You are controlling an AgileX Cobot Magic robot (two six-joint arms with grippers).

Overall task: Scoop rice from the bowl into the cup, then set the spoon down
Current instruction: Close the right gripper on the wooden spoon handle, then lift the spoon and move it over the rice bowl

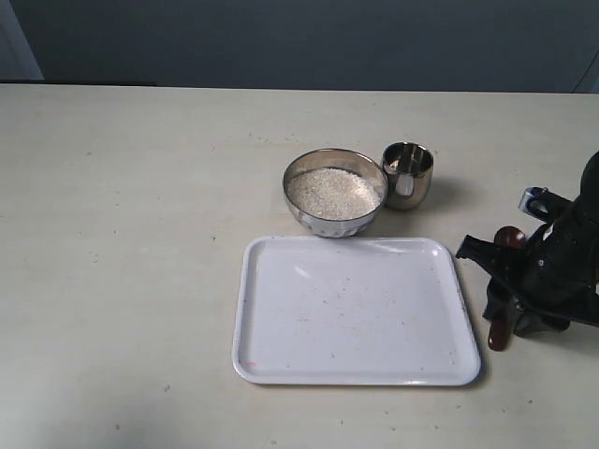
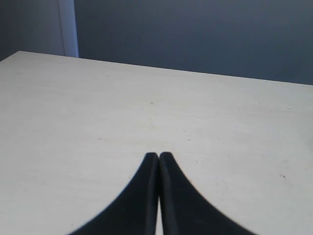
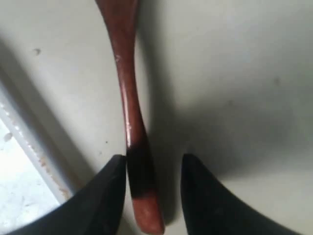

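Soft even light. Glare on bowl (image 1: 329, 223) + cup (image 1: 409, 184); cup shadow falls right. Rt wrist view blurred, spoon (image 3: 128, 98) soft.

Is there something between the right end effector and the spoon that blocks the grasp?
Nothing visible does. The spoon lies on the table beside the tray, with its handle inside the open right end effector.

Left claw (image 2: 159, 154) pressed shut; right claw (image 3: 154, 157) hangs low, spread apart, seemingly gripping nothing.

The left hand (image 2: 159, 156), fingertips pressed together, above the bare table (image 2: 98, 122).
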